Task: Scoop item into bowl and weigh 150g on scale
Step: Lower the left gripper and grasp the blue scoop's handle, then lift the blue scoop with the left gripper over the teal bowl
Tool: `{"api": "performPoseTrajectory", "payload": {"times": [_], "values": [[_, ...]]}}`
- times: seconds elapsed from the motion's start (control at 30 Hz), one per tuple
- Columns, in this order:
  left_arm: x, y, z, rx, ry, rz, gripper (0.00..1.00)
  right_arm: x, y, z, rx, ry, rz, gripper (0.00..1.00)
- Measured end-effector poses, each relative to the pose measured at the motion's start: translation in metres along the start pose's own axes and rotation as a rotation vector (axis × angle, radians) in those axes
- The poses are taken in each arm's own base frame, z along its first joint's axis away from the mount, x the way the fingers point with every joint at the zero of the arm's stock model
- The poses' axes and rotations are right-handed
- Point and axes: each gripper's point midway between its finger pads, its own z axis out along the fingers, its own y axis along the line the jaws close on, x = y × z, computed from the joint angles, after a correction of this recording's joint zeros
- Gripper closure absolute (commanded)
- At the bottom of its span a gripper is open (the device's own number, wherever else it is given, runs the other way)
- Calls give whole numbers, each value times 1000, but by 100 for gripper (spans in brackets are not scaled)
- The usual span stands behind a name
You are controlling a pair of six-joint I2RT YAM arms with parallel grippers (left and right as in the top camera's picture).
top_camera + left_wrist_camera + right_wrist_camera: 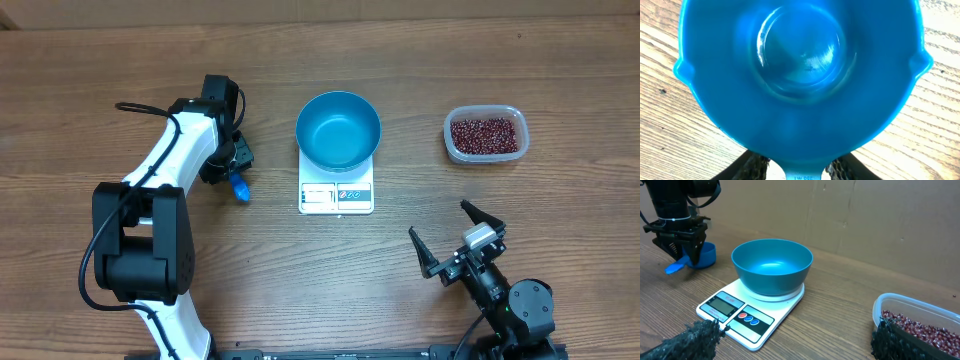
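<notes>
The left tool (pixel 687 247) is placed directly over the small blue scoop (pixel 704 255), on the table (pixel 560 250) to the left of the scale (pixel 335 197). Its fingers are set on both sides of the scoop's handle, half spread. The handle is not yet pinched. The beans (pixel 485 135) are found in a clear tub (pixel 452 148) far to the right, beyond the empty bowl (pixel 338 130) placed on the scale. The right tool (pixel 437 218), fully spread and holding nothing, is nearer to the tub, so a long reach across is judged necessary for the scoop.
</notes>
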Motion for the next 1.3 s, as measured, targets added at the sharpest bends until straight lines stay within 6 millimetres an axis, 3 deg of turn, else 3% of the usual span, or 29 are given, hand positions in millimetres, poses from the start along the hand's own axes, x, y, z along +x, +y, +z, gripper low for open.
{"api": "performPoseTrajectory", "payload": {"times": [0.5,0.97,1.23,1.3], "values": [[-3,-2,0,8,-12,-1,77,0,0,0,0,1,1,0],[-3,-2,0,10,-14,-2,81,0,0,0,0,0,1,0],[-4,-3,0,10,-15,-2,89,0,0,0,0,0,1,0],[-3,-4,0,16,-11,-2,95,0,0,0,1,0,1,0]]}}
